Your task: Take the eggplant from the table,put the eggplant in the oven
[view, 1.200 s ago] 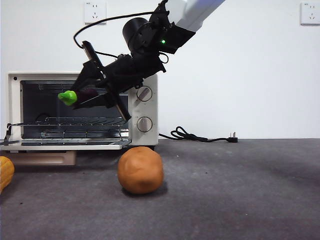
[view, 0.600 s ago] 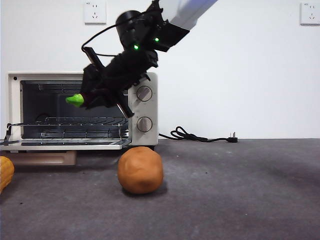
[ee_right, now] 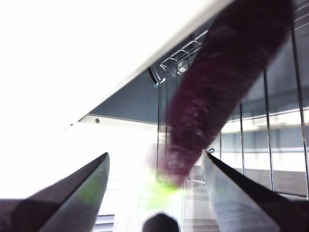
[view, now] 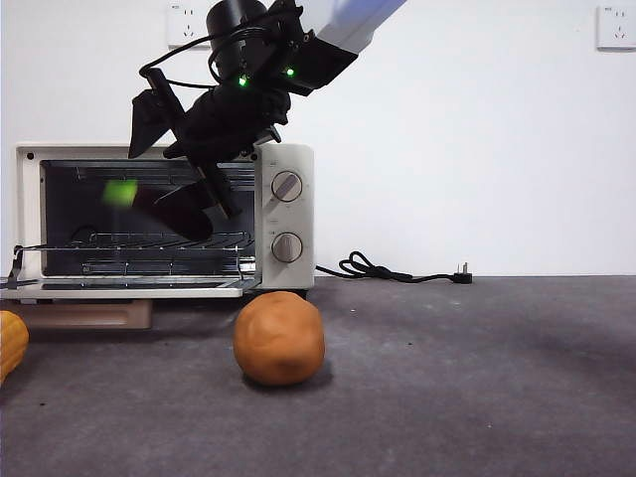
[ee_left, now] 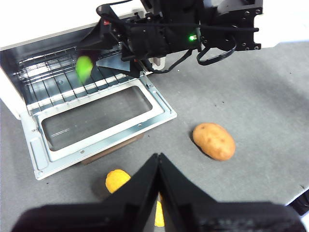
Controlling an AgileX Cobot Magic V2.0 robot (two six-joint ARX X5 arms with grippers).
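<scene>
Released since a moment ago, the eggplant [ee_right: 217, 92] drops from the right gripper's [ee_right: 154, 193] spread jaws into the oven [view: 288, 214]; it has not settled yet.

We see a white arm link [view: 348, 18] ending in a black wrist block [view: 238, 94] with green lights and looping black cables [view: 179, 55].
</scene>
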